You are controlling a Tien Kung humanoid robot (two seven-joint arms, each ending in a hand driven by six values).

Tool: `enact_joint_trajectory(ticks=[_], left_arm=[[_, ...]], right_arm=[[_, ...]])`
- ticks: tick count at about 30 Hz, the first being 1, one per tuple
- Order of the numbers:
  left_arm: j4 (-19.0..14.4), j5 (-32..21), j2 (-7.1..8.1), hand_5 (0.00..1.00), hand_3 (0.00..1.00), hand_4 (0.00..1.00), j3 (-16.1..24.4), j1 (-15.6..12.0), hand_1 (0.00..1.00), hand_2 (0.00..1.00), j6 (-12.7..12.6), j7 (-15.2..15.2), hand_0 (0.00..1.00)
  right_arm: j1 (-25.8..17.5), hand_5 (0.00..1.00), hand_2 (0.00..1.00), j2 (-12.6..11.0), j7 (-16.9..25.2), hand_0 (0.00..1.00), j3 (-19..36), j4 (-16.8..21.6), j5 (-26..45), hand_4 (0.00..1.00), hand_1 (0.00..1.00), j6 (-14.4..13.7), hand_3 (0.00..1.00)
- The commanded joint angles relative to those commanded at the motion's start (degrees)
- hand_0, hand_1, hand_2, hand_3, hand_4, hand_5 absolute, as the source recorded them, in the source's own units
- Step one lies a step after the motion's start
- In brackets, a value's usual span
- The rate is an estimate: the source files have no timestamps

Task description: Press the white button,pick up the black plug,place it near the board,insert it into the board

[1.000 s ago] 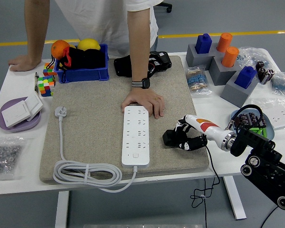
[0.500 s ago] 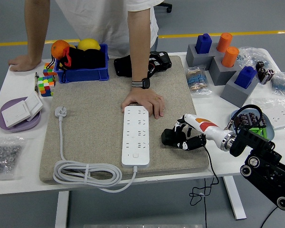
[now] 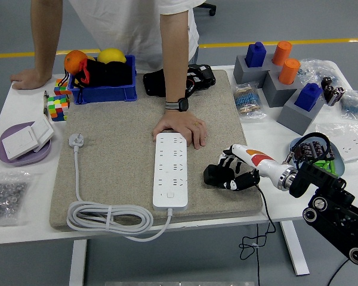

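A white power strip (image 3: 170,169) lies lengthwise on the beige mat (image 3: 119,143), its white button at the near end. My right hand (image 3: 229,173) hovers just right of the strip, fingers curled around the black plug (image 3: 213,174), whose black cord trails off the table's front. A person's hand (image 3: 182,127) rests on the strip's far end, holding it down. The strip's own white cord (image 3: 107,215) coils at the mat's near left, ending in a white plug (image 3: 75,140). My left hand is out of view.
A blue bin (image 3: 101,90) with fruit stands far left, colour cubes (image 3: 57,103) beside it. A purple dish (image 3: 24,150) with white switches lies at the left. Grey blocks with pegs (image 3: 280,80) stand far right. The person's other hand (image 3: 28,77) leans on the far left corner.
My right hand with the black plug has drifted slightly left toward the strip and back a touch. The person's hands and the strip have stayed put.
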State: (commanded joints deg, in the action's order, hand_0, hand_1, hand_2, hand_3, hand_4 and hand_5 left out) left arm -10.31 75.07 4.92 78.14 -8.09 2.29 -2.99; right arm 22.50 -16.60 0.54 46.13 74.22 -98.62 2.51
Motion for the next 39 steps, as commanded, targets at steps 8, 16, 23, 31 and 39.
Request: enact_joint_trajectory(ticks=[8,16,23,31,39], left_arm=[[0.0,-0.2,-0.03,0.528,0.785,0.588,-0.1,0.0,0.780,0.735,0.0,0.1,0.810],[0.0,0.0,-0.05,0.527,0.785,0.588,0.2,0.0,0.781,0.735,0.0,0.0,0.811],[0.0,0.2,0.08,0.528,0.785,0.588,0.6,-0.1,0.780,0.735,0.0,0.0,0.810],[0.0,0.0,0.10,0.525,0.785,0.587,0.3,0.0,0.780,0.735,0.0,0.1,0.810],[0.0,0.2,0.19,0.527,0.785,0.588,0.4,0.1,0.780,0.735,0.0,0.0,0.810]], right_arm=[[-0.1,0.002,0.378,-0.1,0.2,0.356,0.5,1.0,0.1,0.856,0.374,0.0,0.525],[-0.3,0.002,0.377,-0.4,0.1,0.356,1.8,4.3,0.7,0.855,0.372,0.2,0.513],[0.4,0.002,0.376,-0.7,0.0,0.355,3.8,11.6,2.9,0.854,0.371,0.6,0.511],[1.7,0.002,0.377,0.6,-0.1,0.356,1.7,14.4,3.6,0.855,0.372,0.7,0.522],[4.6,0.002,0.381,1.8,-0.7,0.357,-2.9,11.5,0.4,0.853,0.373,0.0,0.529]])
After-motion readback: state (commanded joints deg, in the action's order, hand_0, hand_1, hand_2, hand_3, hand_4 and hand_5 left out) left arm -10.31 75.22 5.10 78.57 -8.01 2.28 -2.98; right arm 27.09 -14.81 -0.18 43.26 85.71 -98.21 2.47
